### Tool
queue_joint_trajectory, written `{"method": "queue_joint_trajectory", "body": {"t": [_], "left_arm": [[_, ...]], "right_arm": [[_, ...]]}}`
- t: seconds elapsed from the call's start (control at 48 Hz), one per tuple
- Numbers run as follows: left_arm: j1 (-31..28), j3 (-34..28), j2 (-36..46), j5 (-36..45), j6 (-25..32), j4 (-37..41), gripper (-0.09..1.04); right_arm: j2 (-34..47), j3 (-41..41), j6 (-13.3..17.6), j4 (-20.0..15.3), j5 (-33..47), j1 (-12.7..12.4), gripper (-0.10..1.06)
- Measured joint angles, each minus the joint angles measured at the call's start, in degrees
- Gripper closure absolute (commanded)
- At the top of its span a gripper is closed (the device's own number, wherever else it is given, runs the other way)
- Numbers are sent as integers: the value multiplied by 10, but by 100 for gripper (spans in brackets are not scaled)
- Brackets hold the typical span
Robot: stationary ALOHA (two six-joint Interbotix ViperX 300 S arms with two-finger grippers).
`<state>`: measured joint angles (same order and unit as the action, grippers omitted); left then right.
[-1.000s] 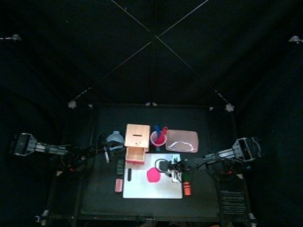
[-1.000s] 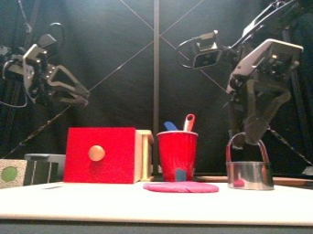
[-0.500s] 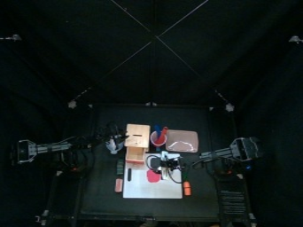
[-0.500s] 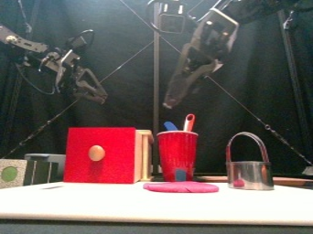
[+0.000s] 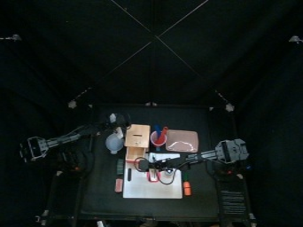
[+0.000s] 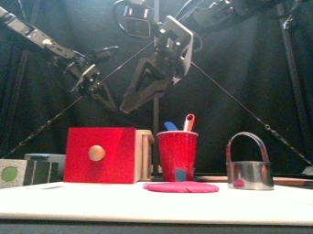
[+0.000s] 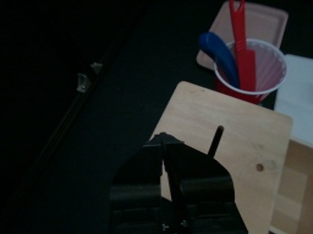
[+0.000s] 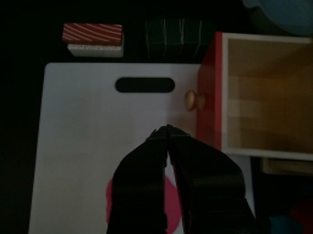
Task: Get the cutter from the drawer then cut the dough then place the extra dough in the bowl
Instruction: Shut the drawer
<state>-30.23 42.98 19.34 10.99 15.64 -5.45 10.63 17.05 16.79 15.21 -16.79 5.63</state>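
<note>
The cutter [image 6: 250, 172] is seen standing upright at the right end of the white board [image 6: 73, 208], with its wire handle arched over it, and it is touched by neither tool. The flat pink dough [image 6: 181, 187] is laid on the board near the cutter but apart from it, in front of the red cup [image 6: 178, 155], in which a blue knife [image 7: 218, 53] and a red knife [image 7: 240, 37] are held. The wooden box [image 6: 101, 155], with its red drawer front turned to the table's front, is placed to the left of the cup. The right tool [image 8: 163, 132] is held high above the board and is reached across toward the box; its jaws are pressed together at the tips and nothing is carried between them. The left tool [image 7: 166, 139] is raised over the box's slotted top, and its jaws are likewise drawn narrow to a point and are empty. The blue-grey bowl [image 5: 112, 140] is set on the table at the left of the box. A dark green sushi block [image 8: 171, 35] and a salmon-topped piece [image 8: 94, 37] are laid just off the board's grip-hole end
</note>
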Motion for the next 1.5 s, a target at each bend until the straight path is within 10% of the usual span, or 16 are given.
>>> {"method": "queue_joint_trajectory", "body": {"t": [0.583,1.5], "left_arm": [[-33,-199,-208,170,121,25,61],[-41,-225,-261,192,227,-76,61]], "right_arm": [[107,-86,0,-18,2,-1,85],[149,-105,0,-14,-4,-33,85]]}}
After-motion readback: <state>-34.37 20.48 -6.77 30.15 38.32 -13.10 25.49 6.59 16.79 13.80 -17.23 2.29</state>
